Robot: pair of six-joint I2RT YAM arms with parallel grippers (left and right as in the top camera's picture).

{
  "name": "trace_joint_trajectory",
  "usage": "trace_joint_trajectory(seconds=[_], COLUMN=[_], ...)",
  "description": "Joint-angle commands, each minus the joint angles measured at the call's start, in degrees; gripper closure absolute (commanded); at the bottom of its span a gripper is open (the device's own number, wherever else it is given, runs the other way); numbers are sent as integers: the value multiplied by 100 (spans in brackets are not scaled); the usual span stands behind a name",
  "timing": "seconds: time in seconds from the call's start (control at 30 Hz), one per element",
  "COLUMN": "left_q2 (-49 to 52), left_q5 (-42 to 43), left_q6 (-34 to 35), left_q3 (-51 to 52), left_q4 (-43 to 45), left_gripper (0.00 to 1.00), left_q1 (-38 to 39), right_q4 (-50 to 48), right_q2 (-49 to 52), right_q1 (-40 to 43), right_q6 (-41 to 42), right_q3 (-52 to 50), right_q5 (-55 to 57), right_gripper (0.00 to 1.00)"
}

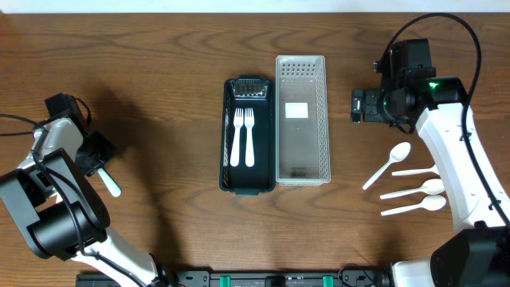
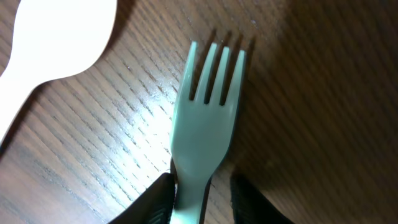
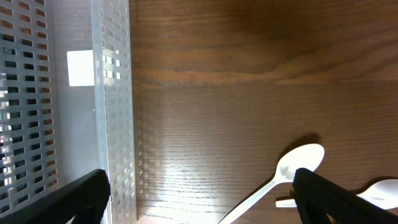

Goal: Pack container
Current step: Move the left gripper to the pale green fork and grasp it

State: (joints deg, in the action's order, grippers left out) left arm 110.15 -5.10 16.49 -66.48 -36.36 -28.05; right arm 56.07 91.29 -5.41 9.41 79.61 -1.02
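Observation:
A dark green container (image 1: 226, 135) at the table's centre holds two white forks (image 1: 244, 135). Beside it stands a pale perforated basket (image 1: 301, 151), with nothing in it but a white label. My left gripper (image 1: 97, 155) is low at the far left, its jaws narrowed round the handle of a white fork (image 2: 208, 118) lying on the table. One finger (image 2: 158, 199) touches the handle, the other stands a little off it. My right gripper (image 1: 362, 105) hangs wide open, nothing held, over bare wood between the basket and several white spoons (image 1: 414, 190).
A second white utensil (image 2: 56, 37) lies close to the fork's tines, cut off by the frame. The nearest spoon (image 3: 298, 162) lies by my right gripper's (image 3: 205, 199) far finger, and the basket's wall (image 3: 112, 93) runs by its other finger.

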Motion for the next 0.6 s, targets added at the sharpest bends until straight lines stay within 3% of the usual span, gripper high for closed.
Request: trace_joint_trajectory(seconds=[0.0, 0.57], left_q2=[686, 680], left_q5=[-260, -260], left_q6=[-31, -31], left_q3=[437, 361], left_q4=[-66, -2], left_gripper=[70, 88], left_q1=[-63, -28], right_q4=[11, -4], right_q2=[-24, -24], right_q1=[15, 15], right_q6=[-26, -26], right_q3=[63, 63], right_q5=[59, 61], right_gripper=[4, 4])
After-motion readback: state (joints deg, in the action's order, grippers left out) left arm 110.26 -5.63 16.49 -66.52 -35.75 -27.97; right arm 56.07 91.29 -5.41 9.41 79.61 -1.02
